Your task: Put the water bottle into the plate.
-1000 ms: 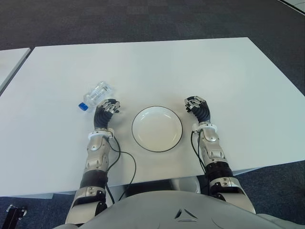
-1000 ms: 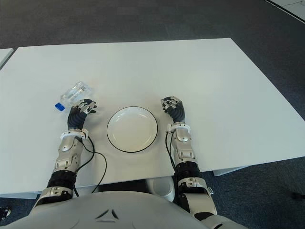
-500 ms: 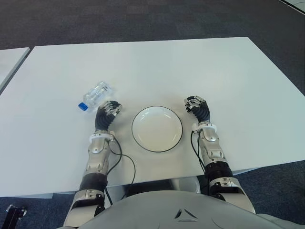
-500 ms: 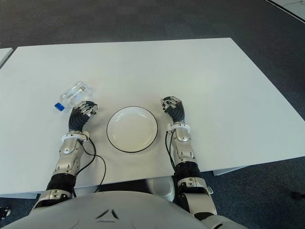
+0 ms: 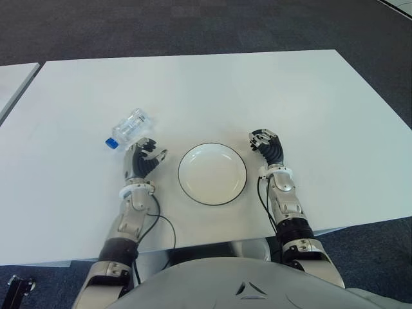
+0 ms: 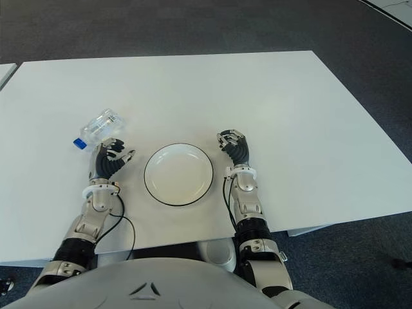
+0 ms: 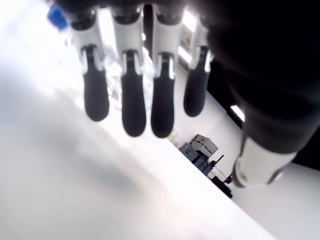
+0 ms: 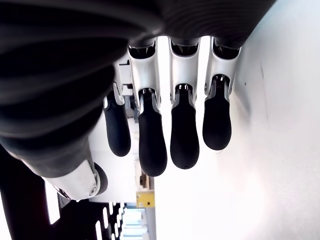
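- Since the earlier frames the left hand [image 5: 142, 161] has turned, with the thumb out toward the plate [image 5: 212, 174]; its forearm has swung in, now angled. Right hand, bottle and plate unchanged.
- Left eye view: water bottle [image 5: 129, 128] lies on its side on the white table [image 5: 257, 90], blue cap [image 5: 111, 143] toward the robot's left, just beyond the left hand's fingertips, not held. Plate is between the two hands, nothing in it. Right hand [image 5: 266, 145] shows just right of the plate, fingers curled, holding nothing.
- Right eye view: same layout; bottle [image 6: 100, 127] apart from the plate [image 6: 178, 174], left hand [image 6: 108, 161] close below it.
- Left wrist view: fingers [image 7: 133, 100] side by side above the table, nothing gripped; blue cap [image 7: 57, 16] visible past them.
- Right wrist view: fingers [image 8: 185, 130] bent inward beside the thumb, nothing between them.
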{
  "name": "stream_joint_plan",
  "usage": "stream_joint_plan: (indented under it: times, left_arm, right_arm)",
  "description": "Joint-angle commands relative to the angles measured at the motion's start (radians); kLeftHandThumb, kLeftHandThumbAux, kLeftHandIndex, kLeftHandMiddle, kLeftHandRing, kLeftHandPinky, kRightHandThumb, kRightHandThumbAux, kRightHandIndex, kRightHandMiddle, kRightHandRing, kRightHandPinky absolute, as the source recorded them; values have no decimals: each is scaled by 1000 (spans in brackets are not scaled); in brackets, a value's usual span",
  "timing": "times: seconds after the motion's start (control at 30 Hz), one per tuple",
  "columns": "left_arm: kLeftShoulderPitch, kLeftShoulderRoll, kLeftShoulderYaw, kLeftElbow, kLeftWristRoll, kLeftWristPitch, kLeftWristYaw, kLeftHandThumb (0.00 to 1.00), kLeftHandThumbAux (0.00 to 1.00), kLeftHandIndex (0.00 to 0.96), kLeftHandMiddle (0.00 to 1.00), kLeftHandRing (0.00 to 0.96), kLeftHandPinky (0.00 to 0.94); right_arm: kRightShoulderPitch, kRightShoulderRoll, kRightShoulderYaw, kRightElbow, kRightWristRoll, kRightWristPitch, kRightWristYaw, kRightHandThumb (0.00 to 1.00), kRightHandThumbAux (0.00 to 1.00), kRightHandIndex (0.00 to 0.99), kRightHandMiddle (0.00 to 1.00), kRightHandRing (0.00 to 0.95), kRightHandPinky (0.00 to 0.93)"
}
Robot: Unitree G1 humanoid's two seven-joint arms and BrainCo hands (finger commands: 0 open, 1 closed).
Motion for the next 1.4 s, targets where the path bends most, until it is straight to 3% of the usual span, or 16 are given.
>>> stream_joint_plan:
  times: [0.03, 0.13, 0.27, 0.4, 0.47, 0.57, 0.73, 0.83, 1.13, 1.4]
  left_arm:
    - [-31, 50, -43, -27, 102, 61, 51, 831, 685, 383, 534, 569, 541]
    - [-50, 74, -70, -28, 167, 121, 86, 832, 684, 379, 530, 539, 504]
    - [-90, 101, -93, 9, 225, 174, 150, 832, 682, 410, 465, 374, 333]
    - [-141, 121, -104, 70, 245, 190, 215, 732, 707, 405, 310, 266, 215]
    - [-159, 128, -111, 94, 248, 193, 243, 599, 689, 236, 232, 191, 125]
    - [-190, 142, -128, 138, 262, 210, 295, 540, 641, 128, 139, 98, 46]
    - [-232, 154, -147, 203, 267, 234, 354, 537, 560, 55, 42, 17, 7]
    - [-268, 161, -159, 260, 267, 257, 394, 565, 456, 18, 13, 5, 2]
    - [-351, 159, -184, 388, 254, 304, 492, 583, 288, 0, 0, 0, 0]
    - [-394, 155, -205, 429, 239, 349, 493, 554, 205, 0, 0, 0, 0]
  right_arm:
    - [32, 4, 6, 68, -8, 35, 4, 706, 729, 433, 624, 610, 596]
    - [27, 2, 6, 82, -12, 29, -2, 705, 729, 433, 621, 607, 591]
    - [20, 2, 4, 98, -14, 24, -10, 705, 729, 432, 615, 602, 590]
    - [16, 1, 4, 110, -14, 17, -8, 705, 729, 432, 612, 600, 591]
    - [15, 0, 3, 113, -13, 16, -7, 705, 729, 432, 611, 599, 587]
    - [13, -1, 4, 117, -17, 17, -11, 705, 729, 432, 609, 600, 588]
    - [13, -2, 3, 118, -20, 19, -16, 705, 729, 432, 607, 599, 586]
    - [15, -4, 4, 116, -21, 18, -16, 704, 729, 432, 607, 599, 591]
    - [15, -6, 1, 123, -23, 13, -16, 703, 729, 432, 608, 595, 583]
    - [13, -4, -1, 128, -21, 11, -15, 705, 729, 433, 613, 600, 590]
